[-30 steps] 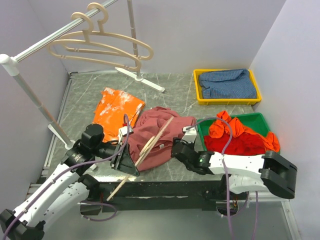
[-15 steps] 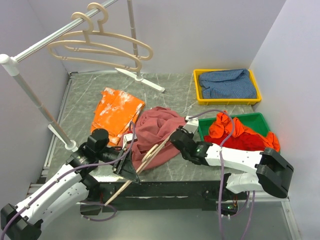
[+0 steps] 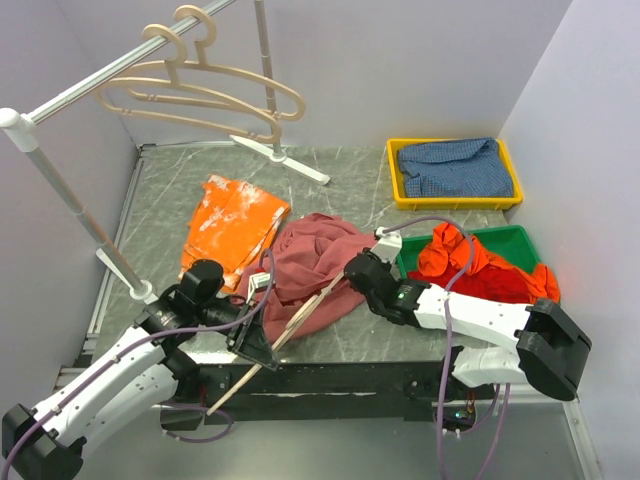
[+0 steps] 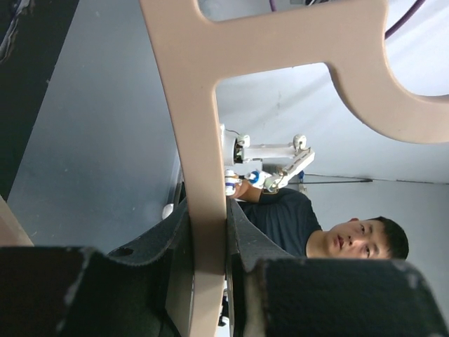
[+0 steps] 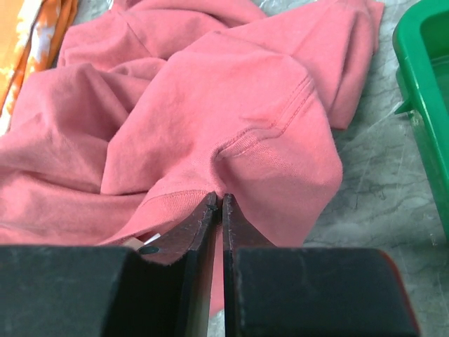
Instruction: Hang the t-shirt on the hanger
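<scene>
The dusty-rose t-shirt (image 3: pixel 312 258) lies bunched at the front middle of the table. My right gripper (image 3: pixel 352 272) is at its right edge, jaws shut on a fold of the t-shirt (image 5: pixel 231 105) near a stitched hem; the right gripper (image 5: pixel 217 201) pinches cloth at its tips. My left gripper (image 3: pixel 255 322) is shut on the beige hanger (image 3: pixel 300 315), which slants from the table's front edge up over the shirt. In the left wrist view the hanger (image 4: pixel 203 140) stands clamped between the left gripper (image 4: pixel 208 221) jaws.
Two more beige hangers (image 3: pixel 200 95) hang on the rail at the back left. An orange cloth (image 3: pixel 235 220) lies left of the shirt. A yellow tray (image 3: pixel 400 190) holds blue cloth; a green tray (image 3: pixel 520 238) holds a red-orange garment (image 3: pixel 470 268).
My right gripper has moved toward the back onto the shirt's edge and shut on a fold, bunching the cloth. The left arm has shifted slightly toward the front with the hanger.
</scene>
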Controlling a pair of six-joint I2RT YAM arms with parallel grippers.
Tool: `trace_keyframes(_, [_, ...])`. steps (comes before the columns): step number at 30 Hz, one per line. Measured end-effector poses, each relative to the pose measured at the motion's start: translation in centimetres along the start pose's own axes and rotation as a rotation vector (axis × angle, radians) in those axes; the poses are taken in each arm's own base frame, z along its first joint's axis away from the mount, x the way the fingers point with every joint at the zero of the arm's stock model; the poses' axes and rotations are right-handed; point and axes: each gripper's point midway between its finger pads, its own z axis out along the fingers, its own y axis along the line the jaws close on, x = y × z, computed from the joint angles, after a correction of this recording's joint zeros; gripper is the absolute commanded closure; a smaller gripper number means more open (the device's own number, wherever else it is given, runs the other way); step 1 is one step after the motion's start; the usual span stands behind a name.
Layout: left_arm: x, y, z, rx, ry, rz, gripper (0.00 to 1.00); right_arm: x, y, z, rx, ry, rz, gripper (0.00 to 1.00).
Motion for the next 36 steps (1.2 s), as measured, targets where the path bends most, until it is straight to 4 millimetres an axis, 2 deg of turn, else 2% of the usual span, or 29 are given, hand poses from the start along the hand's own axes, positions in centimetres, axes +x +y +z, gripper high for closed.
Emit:
trace_keyframes(9, [0.5,2.0,0.1,-0.042,0.000,-0.032,0.99,0.1,0.0,-0.5,-0.018,0.026,0.002,0.91])
trace_keyframes(17, [-0.4,4.0,0.5,-0.107,0.014,-0.060,0.99,-0.9,0.4,-2.5,-0.071,0.024,0.023,0.91])
trace_keyframes(30, [-2.2,2.9,1.2,-0.103,0.028,0.036,0.99,-3.6,1.8,-4.9,-0.123,0.011,-0.011,0.94])
trace_keyframes(36, [-3.8,3.1,1.7,-0.087,0.013,0.086,0.99,-6.8,3.9,-6.7,-0.190,-0.019,-0.032,0.95])
